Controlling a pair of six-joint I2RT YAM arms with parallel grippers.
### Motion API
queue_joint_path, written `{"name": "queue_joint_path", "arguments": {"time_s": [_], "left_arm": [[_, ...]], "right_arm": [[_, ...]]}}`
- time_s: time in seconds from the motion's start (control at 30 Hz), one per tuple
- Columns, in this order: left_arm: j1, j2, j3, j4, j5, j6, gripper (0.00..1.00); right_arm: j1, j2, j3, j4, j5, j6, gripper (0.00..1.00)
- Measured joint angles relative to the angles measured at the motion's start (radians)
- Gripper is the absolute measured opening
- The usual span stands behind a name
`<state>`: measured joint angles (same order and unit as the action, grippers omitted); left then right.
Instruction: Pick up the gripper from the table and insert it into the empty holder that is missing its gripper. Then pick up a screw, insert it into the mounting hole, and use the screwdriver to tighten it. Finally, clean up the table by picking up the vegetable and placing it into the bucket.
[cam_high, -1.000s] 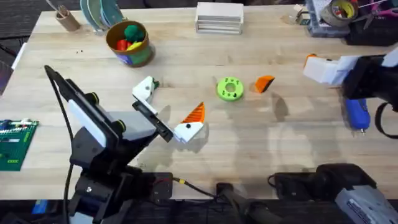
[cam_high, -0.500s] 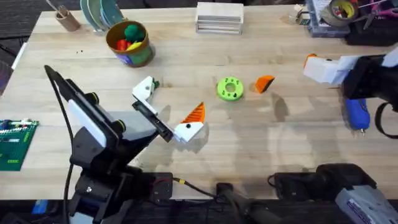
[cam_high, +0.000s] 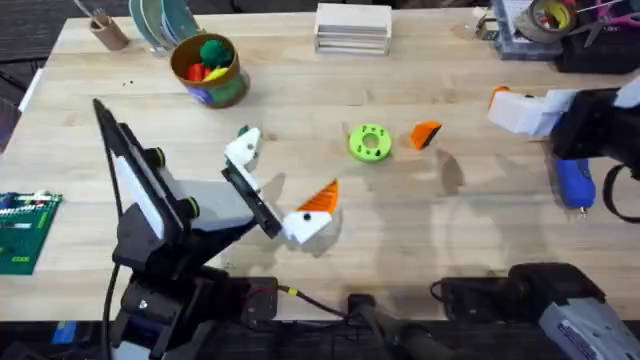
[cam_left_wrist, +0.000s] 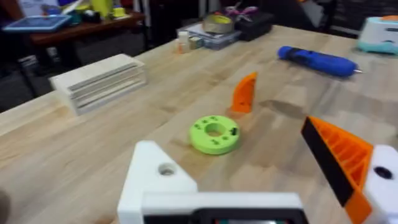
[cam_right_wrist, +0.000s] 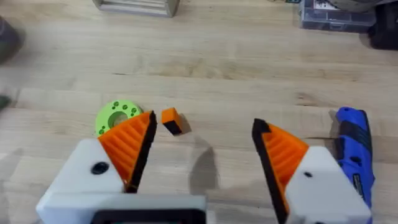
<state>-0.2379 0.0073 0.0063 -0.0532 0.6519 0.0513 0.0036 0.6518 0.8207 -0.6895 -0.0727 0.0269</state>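
The gripper, a small orange wedge (cam_high: 426, 134) (cam_left_wrist: 244, 93) (cam_right_wrist: 170, 120), lies on the table (cam_high: 420, 230) right of a green disc. My left gripper (cam_high: 280, 180) (cam_left_wrist: 255, 180) is open and hovers left of it. One of its fingers is the bare white holder (cam_high: 244, 150) (cam_left_wrist: 155, 180) with a mounting hole; the other carries an orange pad. A dark green bit (cam_high: 243, 131), perhaps the vegetable, peeks out beside the holder. The blue screwdriver (cam_high: 575, 183) (cam_right_wrist: 356, 146) lies at the right, under my open, empty right gripper (cam_high: 525, 108) (cam_right_wrist: 202, 155). The bucket (cam_high: 208, 70) stands at the back left. I cannot make out a screw.
A flat green disc with holes (cam_high: 370, 142) (cam_left_wrist: 214, 134) sits mid-table. A stack of white boards (cam_high: 352, 27) and a clutter box with tape (cam_high: 535, 25) line the far edge. A green circuit board (cam_high: 25, 230) lies at the left edge.
My left arm has swung a little to the right, carrying its bare white holder nearer the green disc. The right arm, the wedge and the screwdriver have not moved.
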Motion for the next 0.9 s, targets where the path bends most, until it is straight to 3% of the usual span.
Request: {"name": "queue_joint_path", "arguments": {"time_s": [0.17, 0.3, 0.9], "left_arm": [[0.0, 0.0, 0.0, -0.007, 0.136, -0.007, 0.993], [0.0, 0.0, 0.0, -0.011, 0.202, -0.019, 0.993], [0.0, 0.0, 0.0, -0.012, 0.246, -0.057, 0.993]], "right_arm": [[0.0, 0.0, 0.0, 0.0, 0.0, 0.0, 0.991], [0.0, 0.0, 0.0, 0.0, 0.0, 0.0, 0.991], [0.0, 0.0, 0.0, 0.0, 0.0, 0.0, 0.991]]}}
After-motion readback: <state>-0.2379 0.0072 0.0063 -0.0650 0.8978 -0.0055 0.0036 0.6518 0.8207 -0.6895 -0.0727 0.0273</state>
